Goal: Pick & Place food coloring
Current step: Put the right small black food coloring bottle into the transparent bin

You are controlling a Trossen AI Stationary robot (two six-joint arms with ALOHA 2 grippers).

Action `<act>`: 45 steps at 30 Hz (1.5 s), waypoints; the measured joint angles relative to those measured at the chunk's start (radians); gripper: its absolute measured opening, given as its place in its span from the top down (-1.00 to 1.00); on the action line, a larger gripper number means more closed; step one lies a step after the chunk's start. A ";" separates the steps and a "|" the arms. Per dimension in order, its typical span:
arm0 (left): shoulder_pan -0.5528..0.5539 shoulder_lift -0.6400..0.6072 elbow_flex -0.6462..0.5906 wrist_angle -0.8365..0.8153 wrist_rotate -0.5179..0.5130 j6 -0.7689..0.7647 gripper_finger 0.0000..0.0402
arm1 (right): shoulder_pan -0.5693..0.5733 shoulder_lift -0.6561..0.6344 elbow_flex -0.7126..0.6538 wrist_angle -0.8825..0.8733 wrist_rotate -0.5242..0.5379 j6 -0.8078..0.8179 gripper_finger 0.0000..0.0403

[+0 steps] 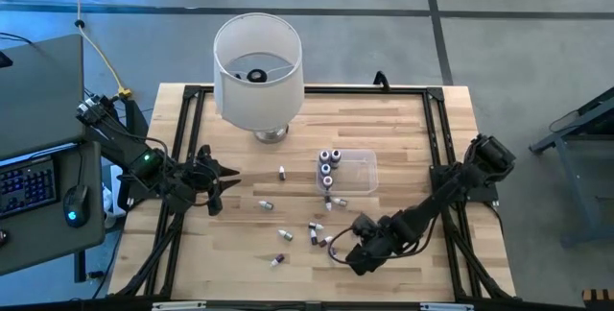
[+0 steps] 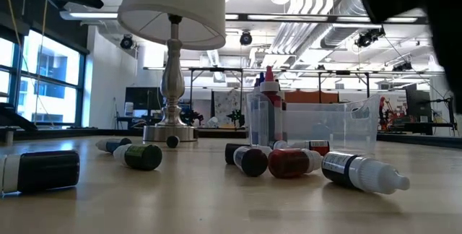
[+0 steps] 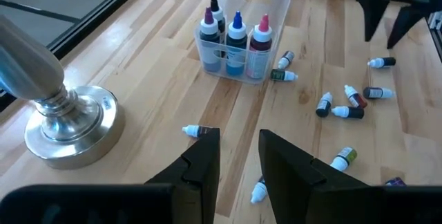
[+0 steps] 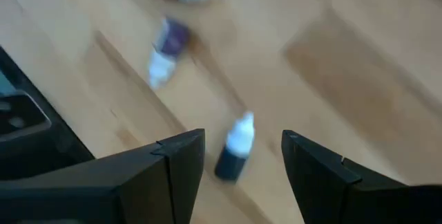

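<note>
Right fingers (image 4: 242,158) stand apart, a dark bottle (image 4: 235,148) lying between them, ungripped; left fingers (image 3: 238,158) apart, empty.

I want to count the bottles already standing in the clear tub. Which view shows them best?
The left wrist view: four upright bottles show at one end of the clear tub. The high view shows only their caps; the low view overlaps them; the right wrist view misses them.

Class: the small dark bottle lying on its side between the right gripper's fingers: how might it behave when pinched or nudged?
The dark bottle lies flat and looks round, so a nudge would probably roll it. It seems tiny and likely light. Its tapered white cap may slip; the right gripper should probably pinch the body.
</note>
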 joint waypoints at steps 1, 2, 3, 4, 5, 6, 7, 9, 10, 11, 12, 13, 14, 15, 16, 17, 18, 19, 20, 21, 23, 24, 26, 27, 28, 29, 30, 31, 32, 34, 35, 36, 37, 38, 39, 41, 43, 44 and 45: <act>0.000 0.000 0.000 0.000 0.000 0.000 0.51 | 0.005 0.010 0.000 0.001 -0.025 0.021 0.08; 0.000 0.000 0.000 0.000 -0.001 0.000 0.51 | 0.008 0.022 0.000 0.005 -0.055 0.037 0.08; 0.000 0.000 0.000 -0.001 -0.002 0.000 0.51 | 0.011 0.038 0.000 0.013 -0.085 0.056 0.08; 0.000 0.000 0.000 -0.003 -0.003 0.000 0.51 | 0.011 0.054 0.000 0.024 -0.116 0.069 0.08; 0.000 0.000 0.000 -0.004 -0.003 0.000 0.51 | 0.011 0.071 0.000 0.035 -0.138 0.080 0.08; 0.000 0.000 0.000 -0.003 -0.003 0.000 0.51 | 0.011 0.087 0.000 0.044 -0.155 0.084 0.08; 0.000 0.000 0.000 -0.004 -0.003 0.000 0.51 | 0.010 0.101 0.000 0.051 -0.163 0.084 0.08; 0.000 0.000 0.000 -0.004 -0.003 0.000 0.51 | 0.008 0.126 0.010 0.052 -0.180 0.084 0.08; 0.000 0.000 0.000 -0.004 -0.003 0.000 0.51 | 0.004 0.130 0.015 0.048 -0.182 0.082 0.09; 0.000 0.000 0.000 -0.004 -0.004 0.000 0.51 | 0.000 0.131 0.019 0.041 -0.186 0.079 0.09; 0.000 0.000 0.000 -0.003 -0.005 0.000 0.51 | -0.005 0.131 0.022 0.042 -0.185 0.078 0.10; 0.000 0.000 0.000 -0.004 -0.009 0.000 0.51 | -0.009 0.131 0.023 0.046 -0.179 0.077 0.11; 0.000 0.000 0.000 -0.004 -0.014 0.000 0.51 | -0.014 0.132 0.023 0.044 -0.177 0.076 0.13; 0.000 0.000 0.000 -0.004 -0.016 0.000 0.51 | -0.015 0.132 0.021 0.042 -0.176 0.063 0.14; 0.000 0.000 0.000 -0.004 -0.017 0.000 0.51 | -0.016 0.132 0.018 0.042 -0.170 0.049 0.16; 0.000 0.000 0.000 -0.004 -0.017 0.001 0.51 | -0.016 0.136 0.018 0.035 -0.163 0.025 0.18; 0.000 0.000 0.000 -0.004 -0.017 0.002 0.51 | -0.015 0.138 0.017 0.024 -0.154 0.001 0.20; 0.000 0.000 0.000 -0.003 -0.017 0.008 0.51 | -0.014 0.139 0.017 0.018 -0.148 -0.025 0.23; 0.000 0.000 0.000 -0.004 -0.018 0.008 0.51 | -0.014 0.142 0.018 0.011 -0.147 -0.048 0.25; 0.000 0.000 0.000 -0.004 -0.018 0.008 0.51 | -0.014 0.143 0.018 0.007 -0.145 -0.068 0.28; 0.000 0.000 0.000 -0.004 -0.019 0.008 0.51 | -0.016 0.143 0.018 -0.001 -0.136 -0.100 0.34; 0.000 0.000 0.000 -0.004 -0.019 0.008 0.51 | -0.018 0.143 0.018 -0.004 -0.131 -0.115 0.37; 0.000 0.000 0.000 -0.004 -0.019 0.008 0.51 | -0.023 0.143 0.018 -0.010 -0.117 -0.138 0.43; 0.000 0.000 0.000 -0.004 -0.019 0.008 0.51 | -0.027 0.143 0.018 -0.015 -0.111 -0.143 0.47; 0.000 0.000 0.000 -0.004 -0.020 0.008 0.51 | -0.033 0.143 0.018 -0.022 -0.110 -0.143 0.51; 0.000 0.000 0.000 -0.004 -0.021 0.008 0.51 | -0.040 0.143 0.018 -0.027 -0.113 -0.143 0.55; 0.000 0.000 0.000 -0.004 -0.021 0.008 0.51 | -0.047 0.143 0.018 -0.030 -0.114 -0.145 0.58; 0.000 0.000 0.000 -0.004 -0.021 0.008 0.51 | -0.053 0.141 0.018 -0.031 -0.111 -0.154 0.62; 0.000 0.000 0.000 -0.004 -0.021 0.008 0.51 | -0.058 0.137 0.017 -0.033 -0.103 -0.167 0.65; 0.000 0.000 0.000 -0.004 -0.021 0.008 0.51 | -0.070 0.128 0.019 -0.043 -0.086 -0.194 0.69; 0.000 0.000 0.000 -0.003 -0.021 0.008 0.51 | -0.076 0.120 0.022 -0.054 -0.071 -0.212 0.71; 0.000 0.000 0.000 -0.004 -0.021 0.008 0.51 | -0.082 0.105 0.027 -0.059 -0.053 -0.229 0.71; 0.000 0.000 0.000 -0.003 -0.021 0.008 0.51 | -0.088 0.086 0.033 -0.062 -0.025 -0.251 0.71; 0.000 0.000 0.000 -0.003 -0.022 0.008 0.51 | -0.093 0.065 0.035 -0.070 0.014 -0.271 0.69; 0.000 0.000 0.000 -0.003 -0.025 0.008 0.51 | -0.097 0.043 0.035 -0.086 0.062 -0.290 0.68; 0.000 0.000 0.000 -0.003 -0.028 0.008 0.51 | -0.099 0.000 0.034 -0.145 0.201 -0.318 0.65; 0.000 0.000 0.000 -0.003 -0.029 0.008 0.51 | -0.100 -0.038 0.032 -0.210 0.380 -0.318 0.64; 0.000 0.000 0.000 -0.003 -0.029 0.008 0.51 | -0.102 -0.052 0.033 -0.245 0.460 -0.315 0.64; 0.000 0.000 0.000 -0.003 -0.029 0.008 0.51 | -0.108 -0.062 0.033 -0.288 0.523 -0.315 0.64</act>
